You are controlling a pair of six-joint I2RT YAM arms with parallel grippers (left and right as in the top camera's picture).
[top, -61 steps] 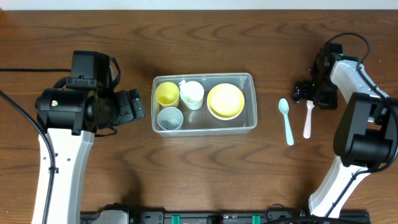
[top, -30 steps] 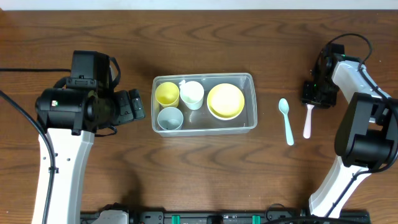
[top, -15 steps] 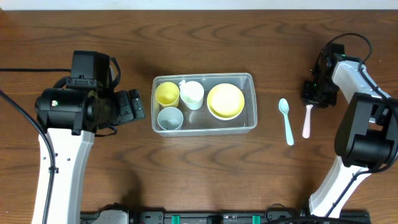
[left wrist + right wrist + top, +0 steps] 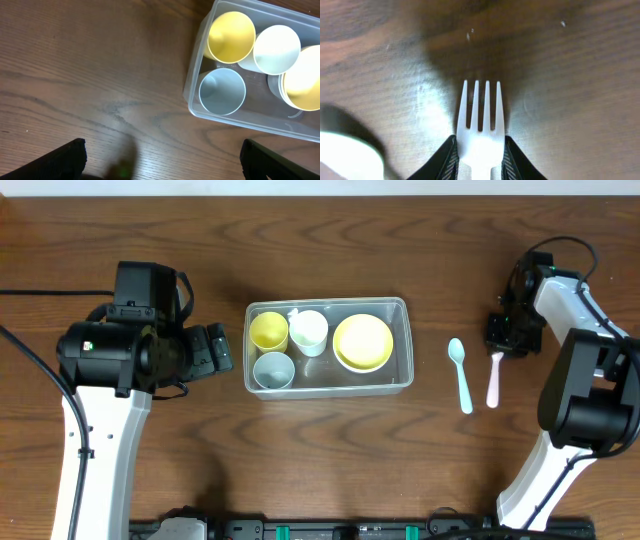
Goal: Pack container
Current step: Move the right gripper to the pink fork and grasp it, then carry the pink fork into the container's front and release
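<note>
The clear container (image 4: 328,303) sits mid-table, holding a yellow cup (image 4: 268,330), a white cup (image 4: 309,332), a grey-blue cup (image 4: 273,370) and a yellow bowl (image 4: 362,342). In the left wrist view the container (image 4: 194,95) fills the upper right. My left gripper (image 4: 222,350) hovers just left of it, open and empty, its fingertips (image 4: 65,157) wide apart. At the right, my right gripper (image 4: 504,335) is down at the table, shut on the head of a pale fork (image 4: 481,125), whose handle (image 4: 493,380) trails toward the front edge.
A light blue spoon (image 4: 460,375) lies on the wood between the container and the fork. A blurred pale shape (image 4: 345,155) shows at the lower left of the right wrist view.
The right gripper's jaws have closed in on the fork's head. The left arm and the container have not moved.
</note>
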